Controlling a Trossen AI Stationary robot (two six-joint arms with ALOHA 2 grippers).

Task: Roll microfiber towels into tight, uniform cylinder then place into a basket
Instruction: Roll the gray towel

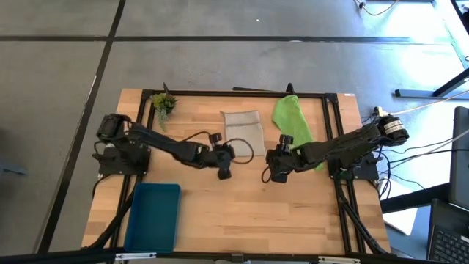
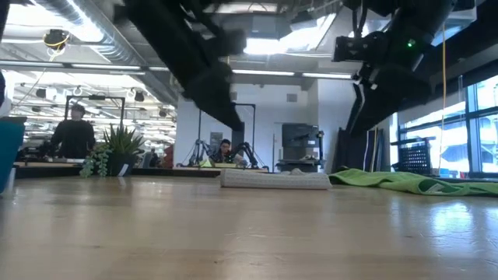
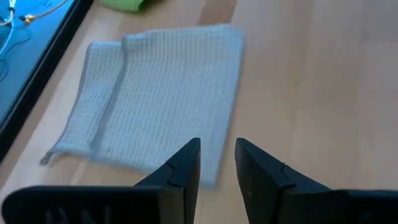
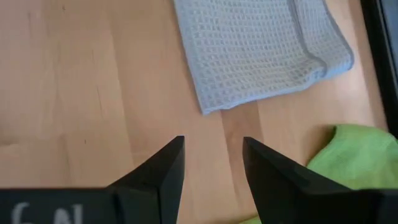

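Left end effector point(image 3: 217, 163) and right end effector point(image 4: 212, 160), both slightly open and empty, flank the flat grey towel point(image 1: 242, 129), apparently poised to begin rolling.

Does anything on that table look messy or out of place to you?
Only mildly. The green towel lies crumpled and slanted along the far right side, partly under the right arm, while the grey towel lies flat and folded near the far edge. The blue basket sits empty at the near left corner. Nothing looks spilled or damaged.

Both arms reach inward, left hand point(image 1: 224, 171) and right hand point(image 1: 269, 174) apart, fingers slightly parted.
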